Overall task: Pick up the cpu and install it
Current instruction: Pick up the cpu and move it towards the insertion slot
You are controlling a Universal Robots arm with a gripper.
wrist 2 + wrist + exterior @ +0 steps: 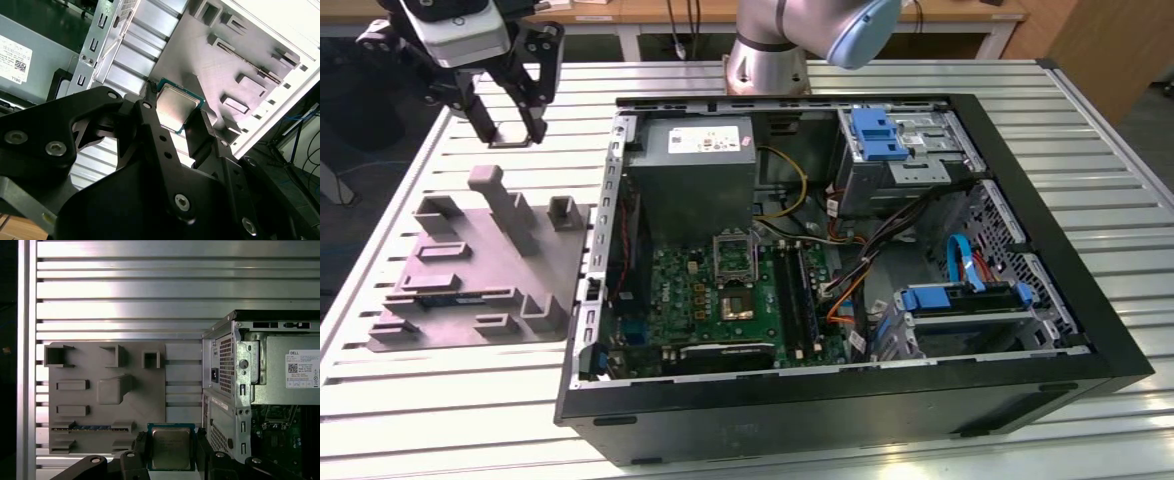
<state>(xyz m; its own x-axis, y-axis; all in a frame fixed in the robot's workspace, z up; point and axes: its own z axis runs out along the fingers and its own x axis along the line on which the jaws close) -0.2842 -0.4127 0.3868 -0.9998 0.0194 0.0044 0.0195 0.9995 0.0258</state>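
1. Find the cpu (171, 447) in both wrist views. It is a thin, flat square with a pale, brushed silvery-grey metal top and a narrow green rim. In the second wrist view the cpu (178, 106) sits between two black fingers.
2. Confirm the grip. The gripper (171, 456) is closed on the cpu, with one matte black finger (150, 107) touching each of two opposite edges. The chip is held off the surface.
3. Note the grey moulded plastic holder (467, 285). It is a flat plate with upright posts and rectangular pockets, and it lies on the ribbed aluminium table (454, 400).
4. Check the arm pose. In the exterior view the gripper (507, 135) hangs fingers-down at the exterior view's left, above the holder's far edge. It is outside the open black computer case (1067, 300), and the green circuit board (707, 295) lies flat inside that case.
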